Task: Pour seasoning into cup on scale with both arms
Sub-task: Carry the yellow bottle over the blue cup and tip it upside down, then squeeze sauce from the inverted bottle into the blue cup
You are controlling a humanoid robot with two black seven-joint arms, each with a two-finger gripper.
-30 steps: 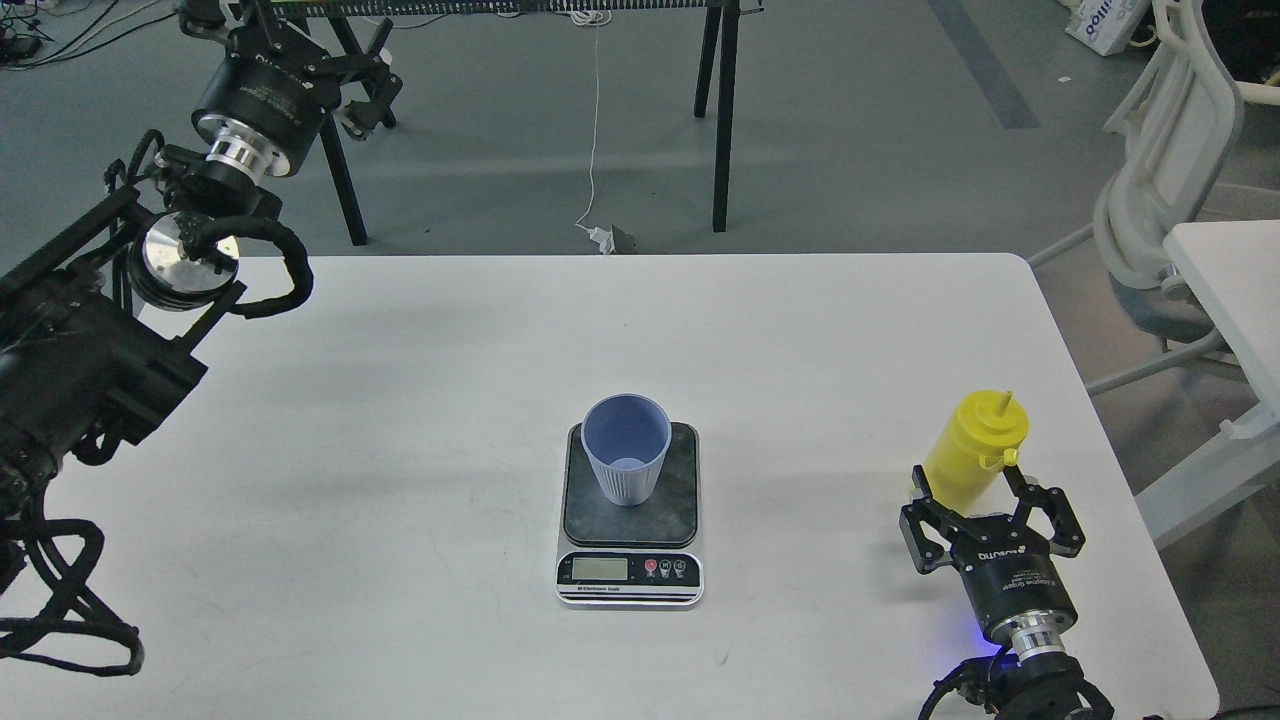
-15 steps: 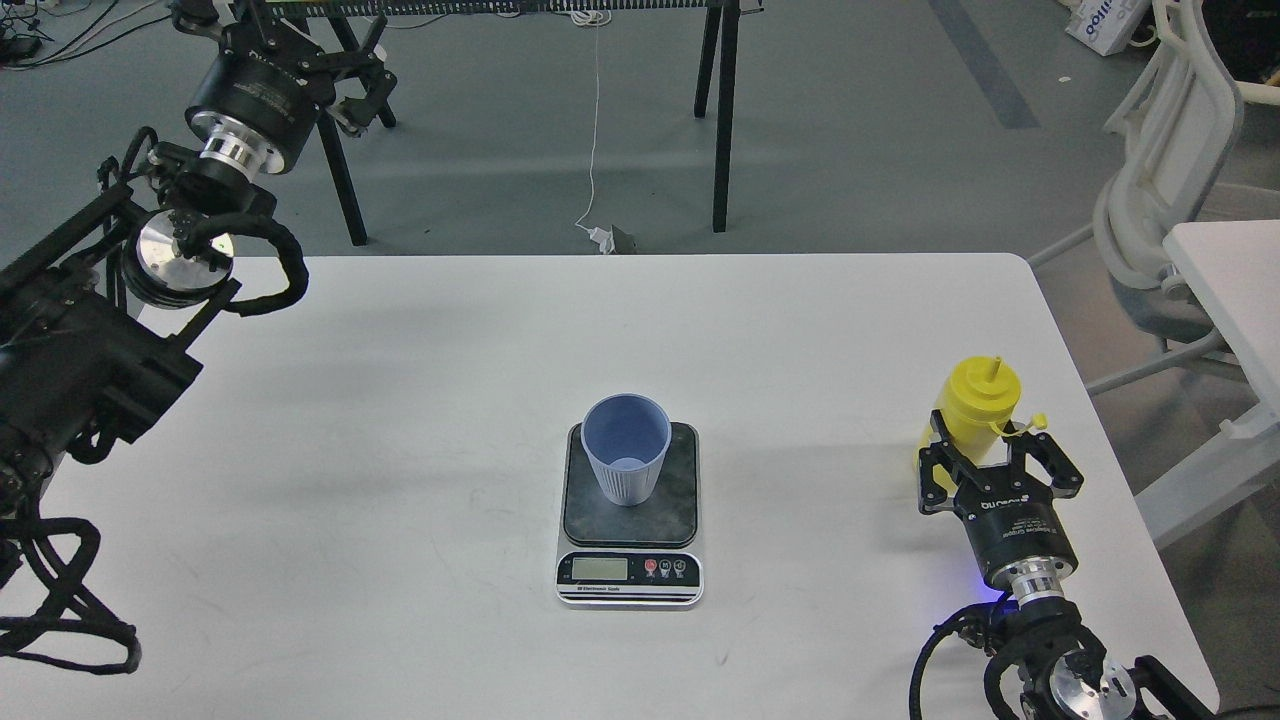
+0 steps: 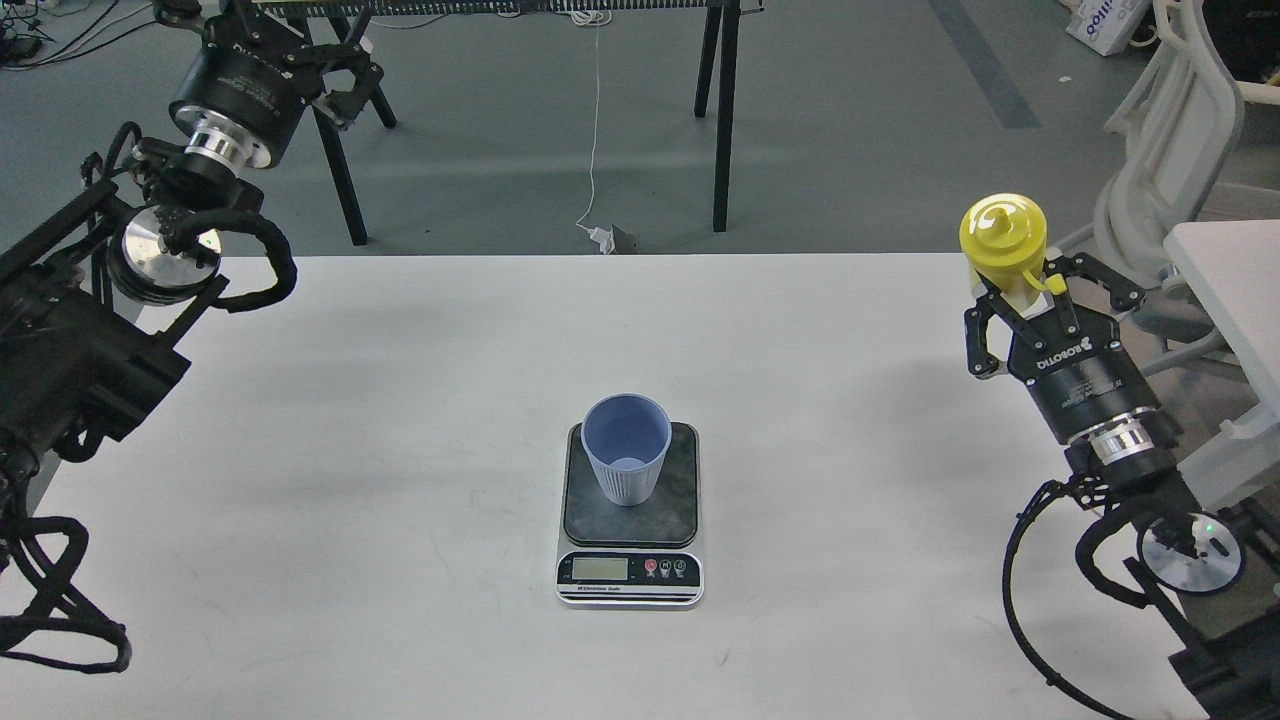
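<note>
The light blue cup (image 3: 626, 448) stands upright on the dark platform of the scale (image 3: 678, 505) at the table's middle front. My right gripper (image 3: 1022, 288) is shut on the body of the yellow seasoning bottle (image 3: 1003, 232) and holds it in the air above the table's far right edge. The bottle's domed top and nozzle face me. My left gripper (image 3: 325, 62) is raised past the table's far left corner, empty, with its fingers spread.
The white table (image 3: 400, 400) carries only the scale and cup. A white chair (image 3: 1170, 150) and a second table (image 3: 1235, 290) stand close to my right arm. Black trestle legs (image 3: 722, 110) and a cable lie on the floor behind.
My right gripper closed on the bottle, lifted it off the table and carried it up and away from me. My left arm drifted slightly up and to the left.
</note>
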